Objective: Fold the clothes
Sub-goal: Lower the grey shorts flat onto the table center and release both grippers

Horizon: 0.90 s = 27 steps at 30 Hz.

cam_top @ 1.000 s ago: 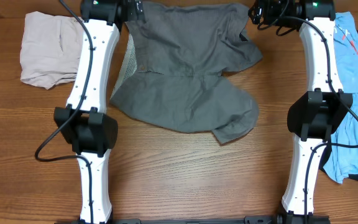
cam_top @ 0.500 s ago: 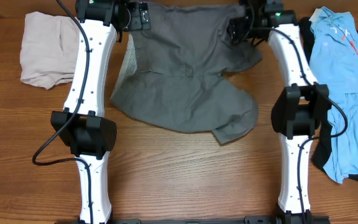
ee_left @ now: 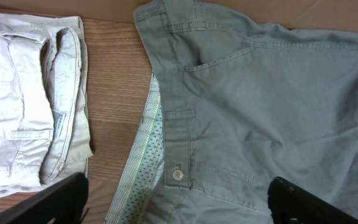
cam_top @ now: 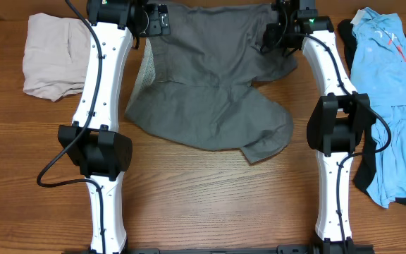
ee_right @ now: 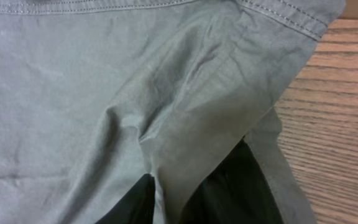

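Right gripper (ee_right: 179, 190): dark fingers (ee_right: 241, 180) mostly buried in cloth, cut by bottom edge; fold of grey shorts (ee_right: 104, 81) pinched between them, creases radiating from pinch. Left gripper (ee_left: 179, 208): only fingertips (ee_left: 61, 199) visible at lower corners, spread wide, holding nothing, above waistband button (ee_left: 177, 175). Both arms stretched to far edge of table (cam_top: 210, 204), wrists over shorts' top corners. Shorts lie mid-table, dotted pale lining (ee_left: 145, 162) exposed at left. Beige garment (cam_top: 51, 56) far left. Light blue garment (cam_top: 393, 92) over black garment (cam_top: 364, 176) at right, cut by frame.
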{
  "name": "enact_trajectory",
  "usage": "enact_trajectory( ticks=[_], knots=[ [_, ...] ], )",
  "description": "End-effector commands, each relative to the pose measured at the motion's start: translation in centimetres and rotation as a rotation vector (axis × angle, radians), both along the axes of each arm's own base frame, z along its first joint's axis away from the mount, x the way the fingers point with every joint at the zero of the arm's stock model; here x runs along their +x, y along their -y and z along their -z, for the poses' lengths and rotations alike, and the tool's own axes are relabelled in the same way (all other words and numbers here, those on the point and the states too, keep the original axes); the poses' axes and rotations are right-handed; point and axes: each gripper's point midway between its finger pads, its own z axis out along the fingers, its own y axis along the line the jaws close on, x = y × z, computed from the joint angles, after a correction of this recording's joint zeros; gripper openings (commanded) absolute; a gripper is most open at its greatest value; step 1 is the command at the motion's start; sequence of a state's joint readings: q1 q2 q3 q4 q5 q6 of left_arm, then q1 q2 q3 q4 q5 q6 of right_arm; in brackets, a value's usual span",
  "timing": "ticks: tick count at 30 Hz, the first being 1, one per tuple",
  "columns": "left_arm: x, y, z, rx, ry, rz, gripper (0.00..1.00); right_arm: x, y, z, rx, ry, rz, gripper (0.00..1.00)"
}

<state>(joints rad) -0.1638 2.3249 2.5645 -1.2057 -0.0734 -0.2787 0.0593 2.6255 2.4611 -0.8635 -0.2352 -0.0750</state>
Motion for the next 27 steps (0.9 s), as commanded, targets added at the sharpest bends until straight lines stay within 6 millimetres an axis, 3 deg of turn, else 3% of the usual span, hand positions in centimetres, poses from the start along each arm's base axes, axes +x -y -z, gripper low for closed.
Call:
enact_trajectory(
  ticks=[1,2,5,9,10,11,13,17,18,19,20,22,27],
  knots=[
    [0.0,0.7,1.0,-0.011,-0.021,0.014,0.92,0.0,0.2,1.1,0.023,-0.024,0.022,0.25],
    [0.0,0.7,1.0,-0.013,-0.022,0.011,0.91,-0.1,0.2,1.2,0.023,-0.026,0.022,0.23],
    [-0.1,0.7,1.0,-0.013,-0.023,0.010,0.90,0.1,1.2,1.7,-0.001,-0.037,0.078,0.04],
    [-0.1,0.6,1.0,-0.012,-0.025,0.010,0.89,1.4,4.8,0.3,0.005,0.004,0.197,0.04],
    [-0.1,0.6,1.0,-0.012,-0.024,0.010,0.88,1.8,6.0,-0.2,0.015,0.021,0.225,0.04],
    [0.0,0.7,1.0,-0.013,-0.022,0.010,0.88,2.7,8.5,-1.0,0.026,0.061,0.273,0.04],
    [0.0,0.7,1.0,-0.013,-0.022,0.010,0.87,3.4,10.9,-1.8,0.056,0.102,0.305,0.04],
    [0.0,0.6,1.0,-0.012,-0.022,0.010,0.85,4.3,13.4,-3.6,0.149,0.179,0.286,0.04],
    [0.0,0.6,1.0,-0.012,-0.021,0.010,0.85,4.5,13.7,-4.0,0.170,0.195,0.275,0.11],
    [0.0,0.6,1.0,-0.012,-0.021,0.009,0.85,4.5,13.8,-4.2,0.186,0.203,0.266,0.50],
    [0.0,0.6,1.0,-0.009,-0.020,0.008,0.85,4.4,13.9,-4.7,0.211,0.205,0.250,1.00],
    [0.1,-0.1,0.9,0.016,-0.012,-0.011,0.86,3.5,14.2,-5.6,0.244,0.177,0.246,1.00],
    [0.0,-1.2,-0.6,0.051,0.013,-0.010,0.87,-0.1,14.5,-11.0,0.267,0.098,0.281,1.00]
  ],
)
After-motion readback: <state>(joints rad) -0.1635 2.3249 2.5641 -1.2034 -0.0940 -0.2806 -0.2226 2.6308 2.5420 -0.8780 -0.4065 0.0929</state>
